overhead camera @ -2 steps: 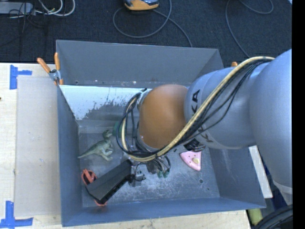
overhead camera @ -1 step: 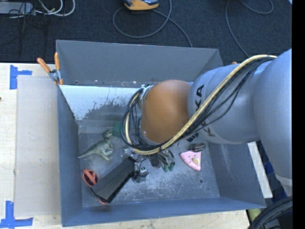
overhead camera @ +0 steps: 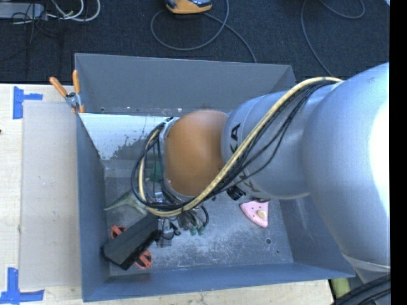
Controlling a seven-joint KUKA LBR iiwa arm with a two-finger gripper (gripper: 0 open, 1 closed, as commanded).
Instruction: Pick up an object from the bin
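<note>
Low-left of the bin — black oblong block, orange bits beside it.

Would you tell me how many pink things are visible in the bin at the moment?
1: a pink wedge lies on the bin floor, right of centre, just below the arm. More may be hidden under the arm.

Arm over grey bin, black block, pink piece
</note>
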